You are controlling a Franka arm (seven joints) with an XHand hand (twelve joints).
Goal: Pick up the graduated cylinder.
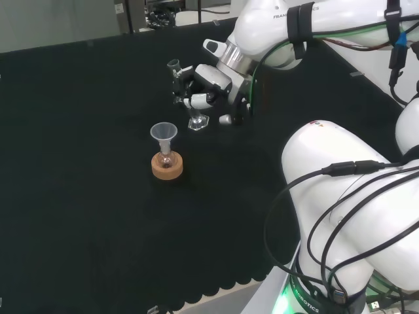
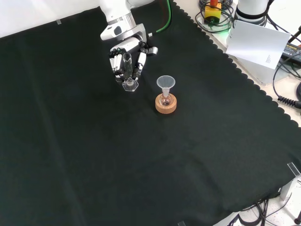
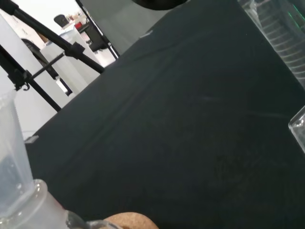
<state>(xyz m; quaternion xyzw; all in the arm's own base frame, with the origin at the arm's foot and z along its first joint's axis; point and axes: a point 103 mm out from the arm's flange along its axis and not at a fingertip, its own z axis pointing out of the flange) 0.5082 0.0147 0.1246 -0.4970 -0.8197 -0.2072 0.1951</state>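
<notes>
Graduated cylinder (image 2: 127,70) sits upper-left-centre of front view, upright, hex base held above black cloth (image 2: 141,165). Your hand (image 2: 126,56) wraps it, fingers curled around tube from both sides, probably to keep it vertical during lift. Funnel (image 2: 165,84) in flask on cork ring (image 2: 166,105) just right; mind it.

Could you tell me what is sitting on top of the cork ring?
A small flask stands on the cork ring, with a clear funnel in its neck. The flask's underside is hidden in the ring.
</notes>
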